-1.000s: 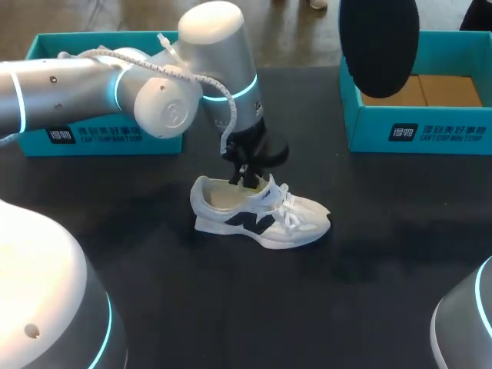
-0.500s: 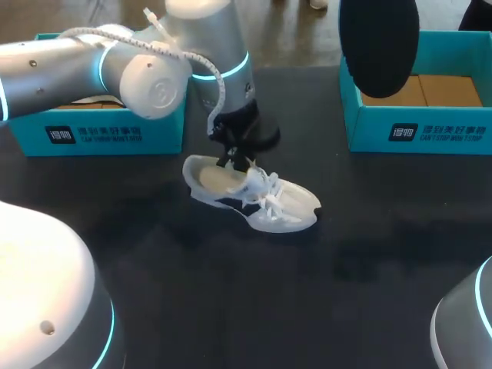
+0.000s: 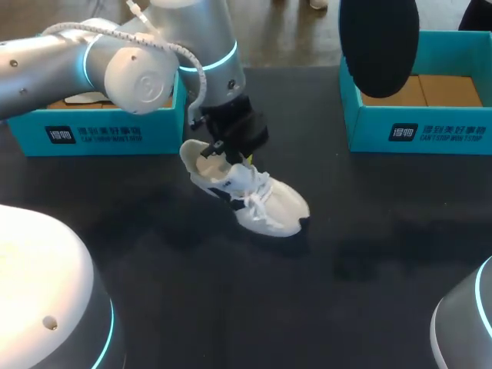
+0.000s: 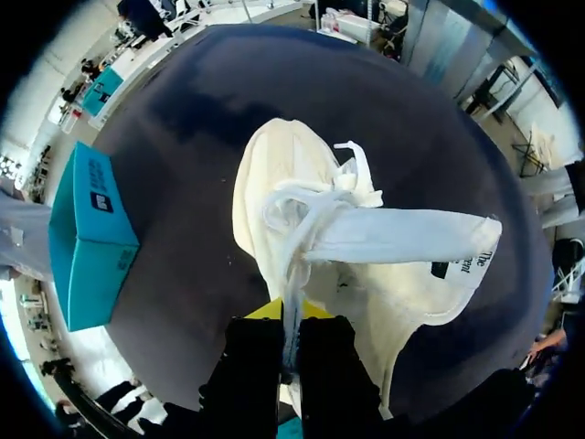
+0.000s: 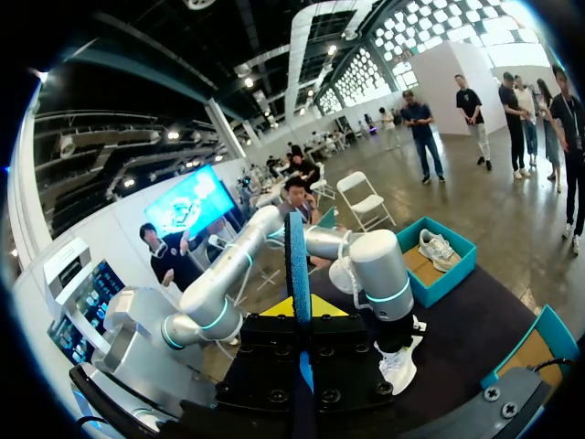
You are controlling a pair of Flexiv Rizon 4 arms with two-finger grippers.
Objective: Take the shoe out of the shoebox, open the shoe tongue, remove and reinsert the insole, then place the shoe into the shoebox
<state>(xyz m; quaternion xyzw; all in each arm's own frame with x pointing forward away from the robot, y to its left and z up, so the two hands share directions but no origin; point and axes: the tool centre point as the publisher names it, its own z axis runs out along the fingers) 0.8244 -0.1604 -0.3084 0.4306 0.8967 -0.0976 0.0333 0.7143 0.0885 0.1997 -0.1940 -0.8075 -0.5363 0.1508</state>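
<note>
Sneaker status: white lace-up sneaker with a dark side mark [image 3: 247,194] hangs tilted from left pincer [image 4: 289,334], heel end up, toe end low over black worktop [image 3: 177,292]. Whether the toe touches the worktop cannot be told. Left pincer is clamped on the upper at the shoe mouth, with a white strip running between its fingers. White tongue [image 4: 402,236] is folded out to one side, laces [image 4: 302,206] bunched ahead. Sneaker is outside both boxes, just in front of teal open cardboard shoebox [image 3: 100,132] at left. Second teal shoebox [image 3: 419,123] sits well apart at right. Right pincer [image 5: 299,315] grips thin dark insole [image 5: 296,261] edge-on, high above the worktop.
</note>
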